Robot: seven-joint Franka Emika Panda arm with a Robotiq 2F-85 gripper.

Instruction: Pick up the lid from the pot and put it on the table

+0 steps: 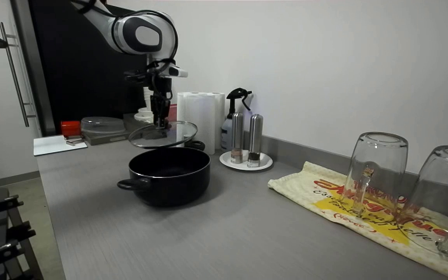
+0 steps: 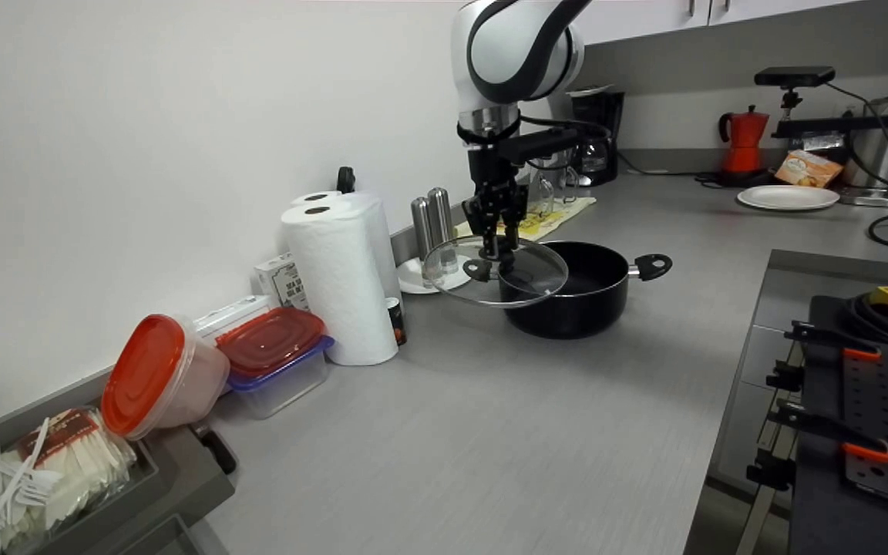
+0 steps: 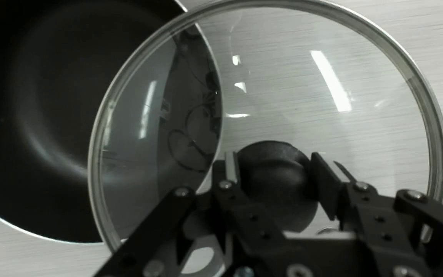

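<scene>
1. In an exterior view, the pot point(image 1: 171, 190) stood uncovered on the grey counter point(image 1: 150, 241), its dark interior visible. The lid point(image 1: 179, 134) was held tilted in the jaws, above the pot's far side. A white plate point(image 1: 266, 160) bore two metal mills point(image 1: 254, 134): pinkish contents in one clear base, dark contents in the other. Two glass mugs point(image 1: 381, 167) stood upside down on a patterned cloth point(image 1: 298, 186).

2. In an exterior view, the lid hung over the counter, overlapping the pot in sight; could not tell whether their edges touched. A red-lidded tub point(image 2: 197, 389) was tilted beside a blue-rimmed clear box point(image 2: 282, 395); contents of both not made out. A grey organizer point(image 2: 190, 482) held loose white plastic cutlery point(image 2: 16, 493) and a clear bag point(image 2: 78, 455) of pale items.

3. In the wrist view, the jaws were drawn in on either side of the black knob point(image 3: 273, 167), pads point(image 3: 232, 167) against it, gap equal to the knob's width; the lid was gripped by it. Part of the lid lay over the pot's mouth, the larger part over the counter.
</scene>
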